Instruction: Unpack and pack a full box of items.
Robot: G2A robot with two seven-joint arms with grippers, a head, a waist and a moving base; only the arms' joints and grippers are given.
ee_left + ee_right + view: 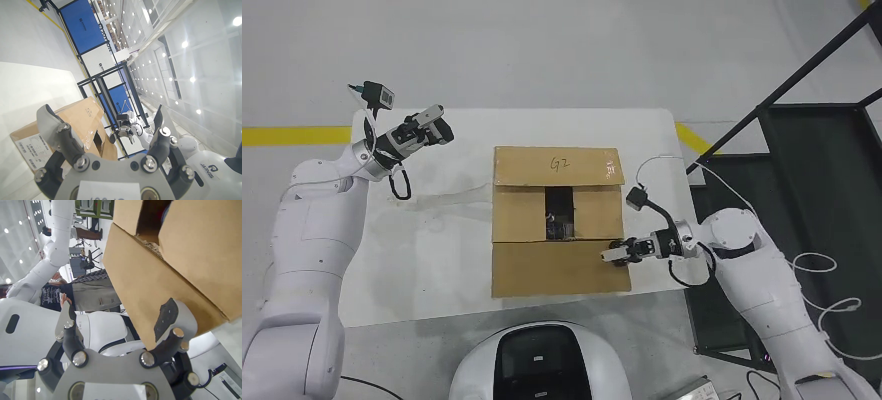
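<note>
The box [520, 215] sat in the middle of the counter [432, 260]. Its near flap was folded outward, its far flap inward, and the two side flaps lay almost flat. A dark slot [560, 215] between them showed items too dim to identify.

The right gripper [616, 253] was at the right-hand corner of the near flap [552, 270]. In the right wrist view its fingers were spread with that corner between them. One pad [166, 317] was close to the cardboard, and nothing was pinched. The left gripper [437, 128] hung well apart from the box over the counter's far left, spread and empty.

Nothing braced the box, so a tug on that corner would probably slide or swivel it across the counter instead of moving the flap. A grip taken only on the corner tip could also slip off or crease the cardboard.
</note>
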